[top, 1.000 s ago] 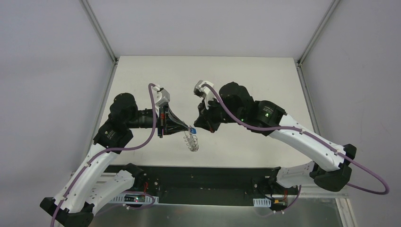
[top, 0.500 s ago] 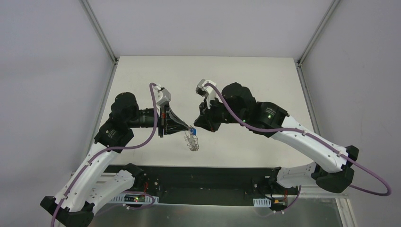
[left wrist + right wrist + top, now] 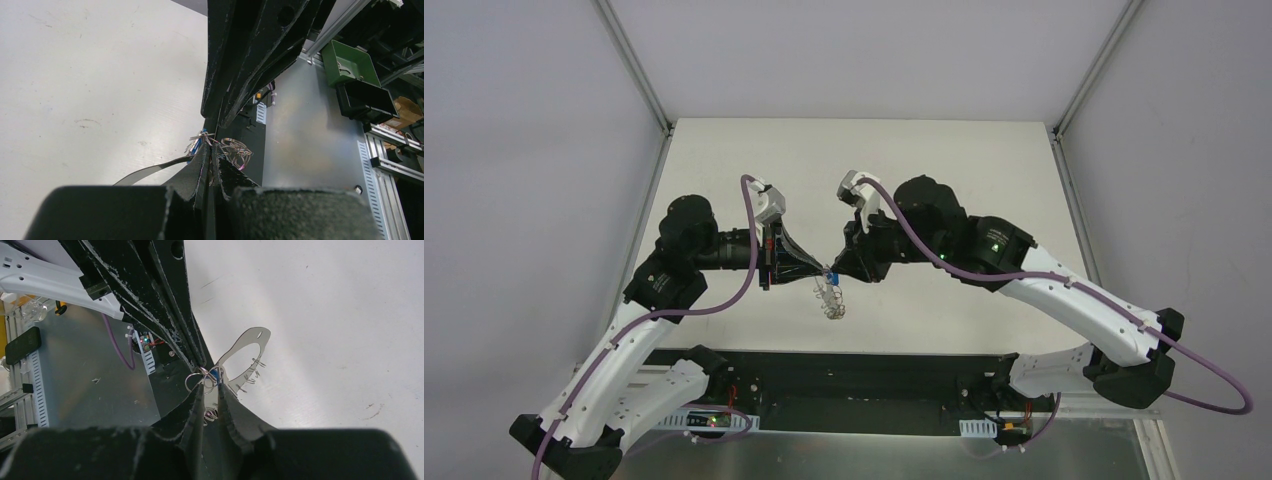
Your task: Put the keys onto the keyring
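My left gripper (image 3: 822, 272) is shut on the keyring (image 3: 829, 300), a silvery wire ring with small loops that hangs below its tips above the table's near edge. In the left wrist view the closed jaws (image 3: 210, 152) pinch the wire, and the ring's loops (image 3: 235, 149) stick out to the right. The tiny blue key (image 3: 831, 274) sits at the ring's top, also visible in the left wrist view (image 3: 196, 145). My right gripper (image 3: 836, 271) meets the left tip to tip. Its jaws (image 3: 210, 385) stand a narrow gap apart with the blue key (image 3: 216, 375) and a ring loop (image 3: 196, 381) at their tips.
The white table (image 3: 944, 180) lies below both arms. Its black near edge (image 3: 874, 365) and a grey metal shelf (image 3: 305, 130) lie under the ring. A green bin (image 3: 350, 62) and a black bin (image 3: 367, 100) stand beyond the table's edge.
My right gripper has barely moved and has opened slightly at the left gripper's tips, by the blue key. The left gripper and hanging ring have stayed in place.
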### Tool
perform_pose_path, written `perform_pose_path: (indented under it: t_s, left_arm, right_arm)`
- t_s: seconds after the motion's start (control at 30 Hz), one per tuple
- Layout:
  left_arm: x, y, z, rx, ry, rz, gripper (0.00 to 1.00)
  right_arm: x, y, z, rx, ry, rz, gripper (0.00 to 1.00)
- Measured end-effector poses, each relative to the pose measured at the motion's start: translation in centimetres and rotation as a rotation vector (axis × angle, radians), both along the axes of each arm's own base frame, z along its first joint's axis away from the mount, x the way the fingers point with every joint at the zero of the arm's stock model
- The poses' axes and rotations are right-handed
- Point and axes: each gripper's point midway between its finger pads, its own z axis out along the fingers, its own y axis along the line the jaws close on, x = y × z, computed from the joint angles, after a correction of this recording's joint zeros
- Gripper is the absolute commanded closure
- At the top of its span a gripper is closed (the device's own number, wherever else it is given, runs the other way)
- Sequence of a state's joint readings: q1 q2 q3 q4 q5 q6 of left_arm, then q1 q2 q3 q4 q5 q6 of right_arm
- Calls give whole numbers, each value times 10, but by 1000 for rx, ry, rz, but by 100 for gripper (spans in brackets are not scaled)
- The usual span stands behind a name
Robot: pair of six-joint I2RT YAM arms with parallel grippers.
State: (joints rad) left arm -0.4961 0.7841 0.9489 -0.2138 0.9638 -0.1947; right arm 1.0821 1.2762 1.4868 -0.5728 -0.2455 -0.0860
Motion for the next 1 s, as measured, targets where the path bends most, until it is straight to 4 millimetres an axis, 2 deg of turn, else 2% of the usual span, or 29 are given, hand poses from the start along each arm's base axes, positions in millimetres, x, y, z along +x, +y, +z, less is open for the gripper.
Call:
perform_pose_path:
  t_s: [0.23, 0.4, 0.57, 0.67, 0.9, 1.0]
  left_arm:
    - [1, 0, 0, 1, 0, 4, 100]
    - [1, 0, 0, 1, 0, 5, 100]
    - [1, 0, 0, 1, -1, 7, 100]
    - [2, 0, 0, 1, -1, 13, 100]
    - [5, 1, 0, 2, -3, 35, 100]
    - [5, 2, 1, 0, -8, 41, 100]
  right_arm:
    - [-3, 3, -1, -5, 1, 10, 85]
    - [-4, 8, -6, -22, 0, 15, 94]
    - [-5, 9, -10, -37, -3, 11, 95]
    - [-5, 10, -12, -45, -8, 7, 100]
    - [-5, 14, -20, -73, -13, -4, 100]
    - [-5, 14, -22, -82, -13, -5, 92]
